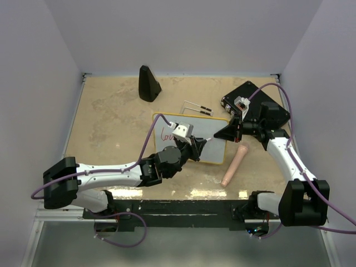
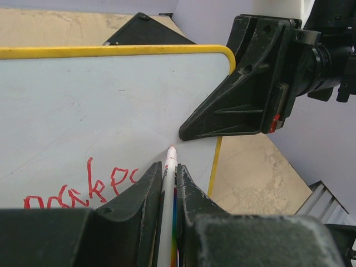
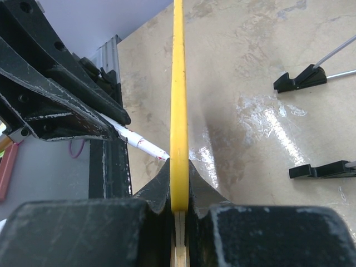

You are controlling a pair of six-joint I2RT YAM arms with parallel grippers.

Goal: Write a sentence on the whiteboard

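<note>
Whiteboard (image 1: 214,151) nipped by right end effector (image 3: 179,186), left end effector (image 2: 169,171) pinching marker (image 2: 171,158), cone (image 1: 148,84) behind

The table (image 1: 111,122) has a beige top with a mottled, stone-like pattern, and it fills the floor of a plain booth. A pale lavender-white far wall (image 1: 183,33) rises behind it. A left wall (image 1: 33,100) and a right wall (image 1: 328,83) of the same colour close in the sides. Soft, even light falls from above, and a bright glare patch (image 1: 211,193) shines on the glossy top near the near edge. A black rail (image 1: 183,211) runs along that edge.
</note>
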